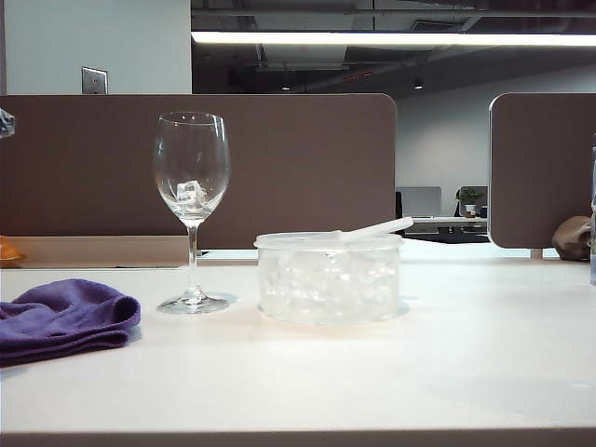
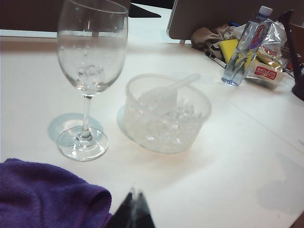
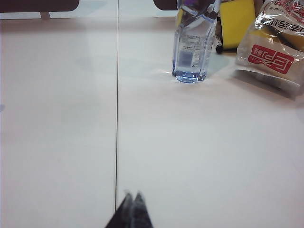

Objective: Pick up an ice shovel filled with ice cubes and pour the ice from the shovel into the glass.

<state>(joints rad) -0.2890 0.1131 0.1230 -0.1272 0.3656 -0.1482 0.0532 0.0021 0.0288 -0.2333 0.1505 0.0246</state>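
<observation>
The glass stands upright on the white table, left of a low clear tub, with one ice cube lying in its bowl. The tub is full of ice cubes. The ice shovel rests in the tub, bowl among the ice, handle leaning over the rim. My left gripper is shut and empty, hovering near the cloth, well short of the tub. My right gripper is shut and empty over bare table. Neither gripper appears in the exterior view.
A purple cloth lies left of the glass. A water bottle stands at the right, beside a yellow sponge, a snack packet and a marker. Brown partitions stand behind the table.
</observation>
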